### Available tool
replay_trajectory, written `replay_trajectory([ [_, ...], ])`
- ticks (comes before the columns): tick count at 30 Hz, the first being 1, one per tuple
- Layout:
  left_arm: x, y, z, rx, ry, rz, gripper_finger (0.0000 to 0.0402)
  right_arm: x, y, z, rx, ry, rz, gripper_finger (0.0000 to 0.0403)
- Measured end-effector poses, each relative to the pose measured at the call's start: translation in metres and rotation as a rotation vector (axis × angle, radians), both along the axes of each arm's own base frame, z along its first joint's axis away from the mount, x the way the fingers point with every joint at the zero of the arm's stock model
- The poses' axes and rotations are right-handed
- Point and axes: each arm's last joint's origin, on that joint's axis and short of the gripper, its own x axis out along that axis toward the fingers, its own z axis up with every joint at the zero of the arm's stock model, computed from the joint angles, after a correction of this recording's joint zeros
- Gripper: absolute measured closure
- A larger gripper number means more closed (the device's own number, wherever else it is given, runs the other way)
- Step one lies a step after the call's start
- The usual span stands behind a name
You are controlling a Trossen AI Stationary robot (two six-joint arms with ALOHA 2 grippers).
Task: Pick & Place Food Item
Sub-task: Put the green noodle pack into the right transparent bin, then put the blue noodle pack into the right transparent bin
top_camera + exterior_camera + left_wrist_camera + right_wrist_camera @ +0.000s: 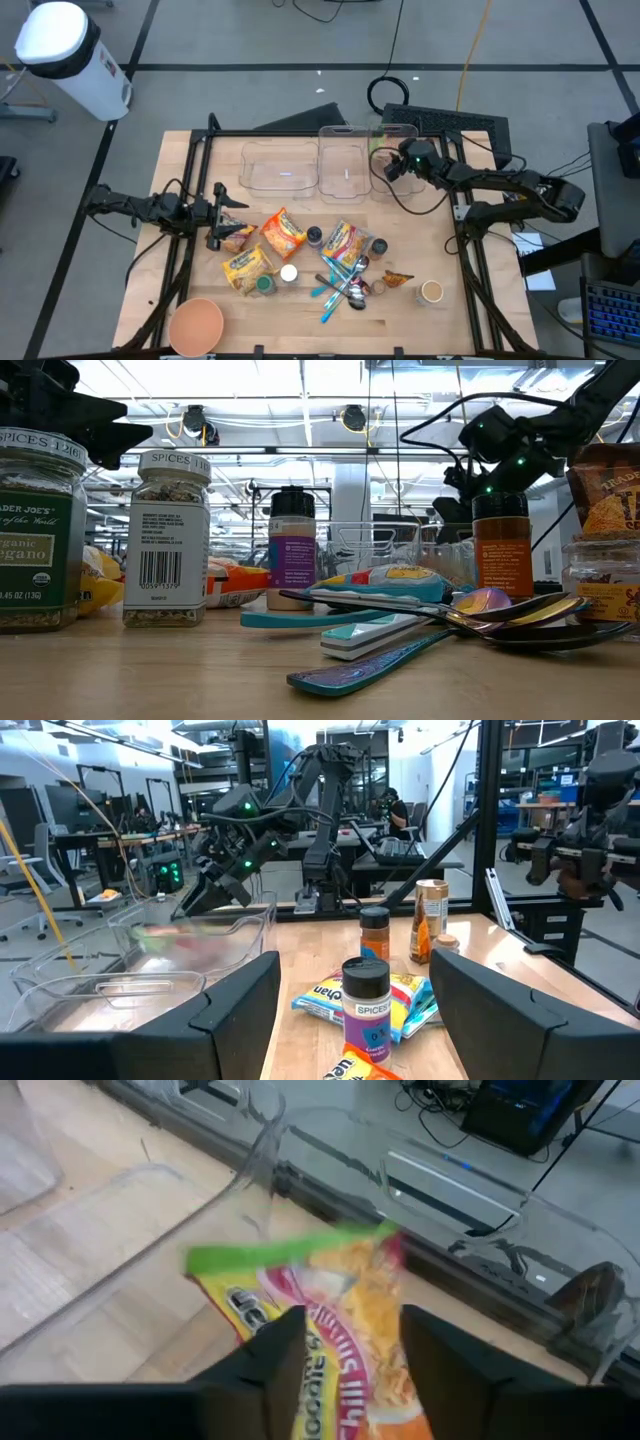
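Note:
My right gripper (pixel 386 166) hangs open over the rightmost of three clear containers (pixel 398 131) at the table's far side. A yellow-and-red snack bag with a green top edge (pixel 330 1300) shows blurred just below its fingers, inside that container's walls; from the left wrist view it is a green-red smear (pixel 175 935) under the fingertips. My left gripper (pixel 222 215) waits open at the table's left, level, beside a snack bag (pixel 238 237), with nothing between its fingers (pixel 355 965).
Two more clear containers (pixel 280 165) (pixel 345 160) stand left of the first. Mid-table lie several snack bags (pixel 285 232), spice jars (pixel 314 236), spoons and spatulas (pixel 345 285), a pink bowl (pixel 195 325) at the near left and a small cup (pixel 431 291) at the near right.

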Motion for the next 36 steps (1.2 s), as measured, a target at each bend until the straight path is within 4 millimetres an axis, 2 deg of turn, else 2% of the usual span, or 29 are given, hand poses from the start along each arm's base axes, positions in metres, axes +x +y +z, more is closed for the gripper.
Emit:
replay_trajectory([
  [5, 0.0, 0.0, 0.0, 0.0, 0.0, 0.0, 0.0135, -0.001, 0.002, 0.005, -0.013, -0.019, 0.004, 0.017],
  [10, 0.0, 0.0, 0.0, 0.0, 0.0, 0.0, 0.0135, 0.0, 0.013, 0.019, -0.067, -0.052, 0.062, 0.0131],
  [16, 0.0, 0.0, 0.0, 0.0, 0.0, 0.0, 0.0135, -0.001, 0.045, 0.047, -0.142, -0.157, 0.242, 0.0118],
  [23, 0.0, 0.0, 0.0, 0.0, 0.001, 0.0, 0.0135, 0.001, 0.093, 0.072, -0.07, -0.4, 0.658, 0.0125],
  [29, 0.0, 0.0, 0.0, 0.0, 0.0, 0.0, 0.0135, 0.026, 0.14, 0.071, -0.083, -0.47, 0.901, 0.0126],
  [32, 0.0, 0.0, 0.0, 0.0, 0.0, 0.0, 0.0135, 0.047, 0.162, 0.073, -0.078, -0.367, 0.95, 0.0127],
  [36, 0.0, 0.0, 0.0, 0.0, 0.0, 0.0, 0.0135, 0.082, 0.184, 0.078, -0.022, -0.105, 0.963, 0.0131],
])
